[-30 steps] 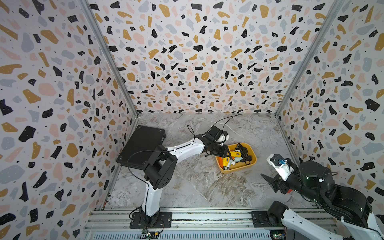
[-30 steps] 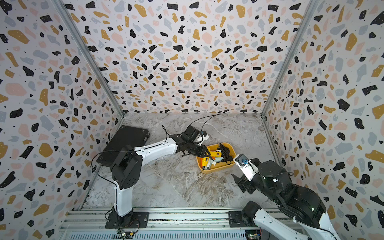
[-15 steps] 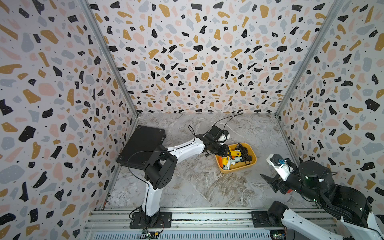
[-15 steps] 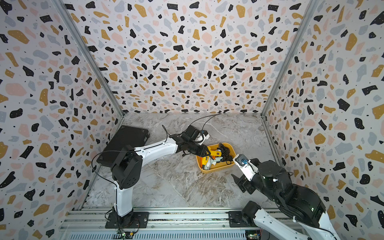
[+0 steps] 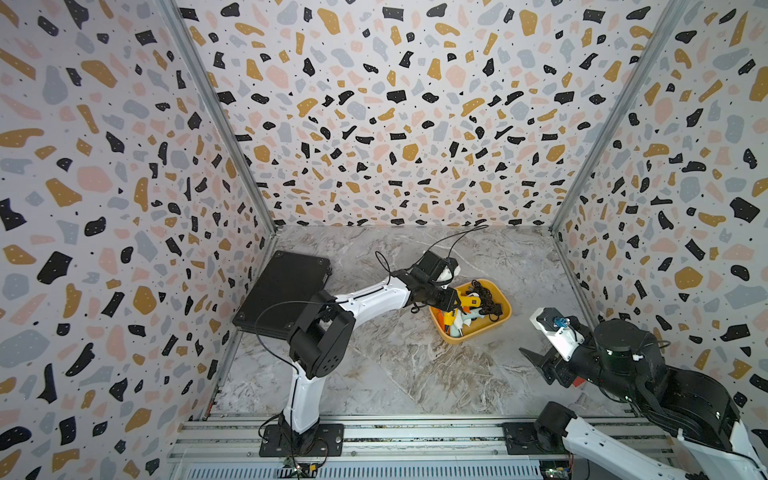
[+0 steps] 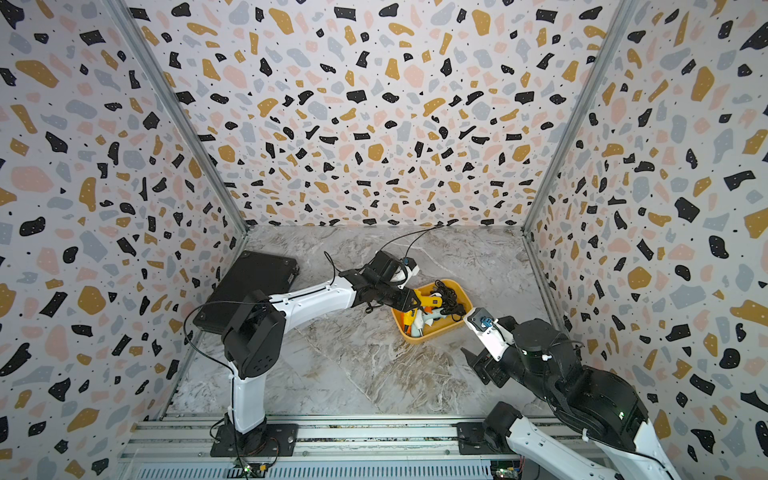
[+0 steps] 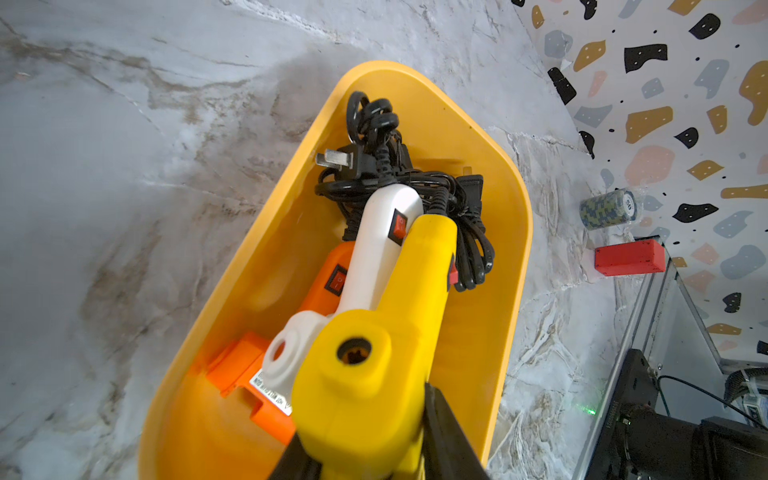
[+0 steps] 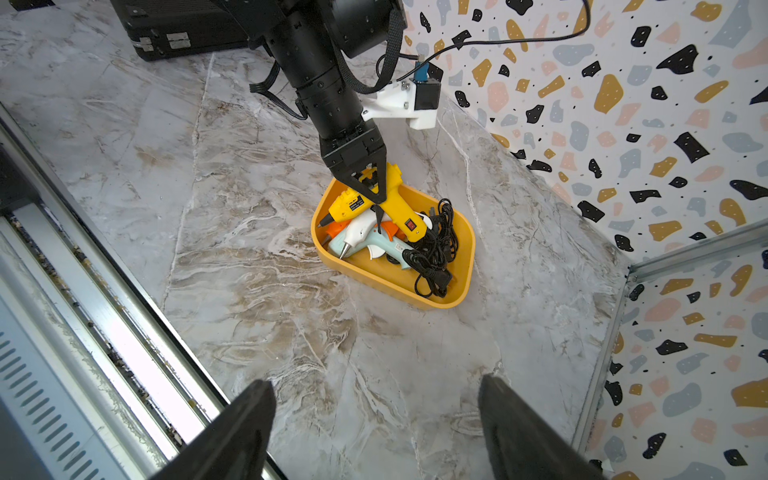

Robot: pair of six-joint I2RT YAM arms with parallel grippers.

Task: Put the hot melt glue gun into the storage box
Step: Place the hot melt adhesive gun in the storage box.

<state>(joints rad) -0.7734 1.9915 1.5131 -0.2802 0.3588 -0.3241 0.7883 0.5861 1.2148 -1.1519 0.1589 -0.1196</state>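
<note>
Storage box [image 5: 478, 333] on marble tabletop [image 5: 395, 370], terrazzo walls [image 5: 395, 124]

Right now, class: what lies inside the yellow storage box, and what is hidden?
Inside the storage box: a yellow glue gun in the left pincer, over a white gun, a pale blue gun and black cords. An orange gun shows only partly; anything lower is hidden.
</note>
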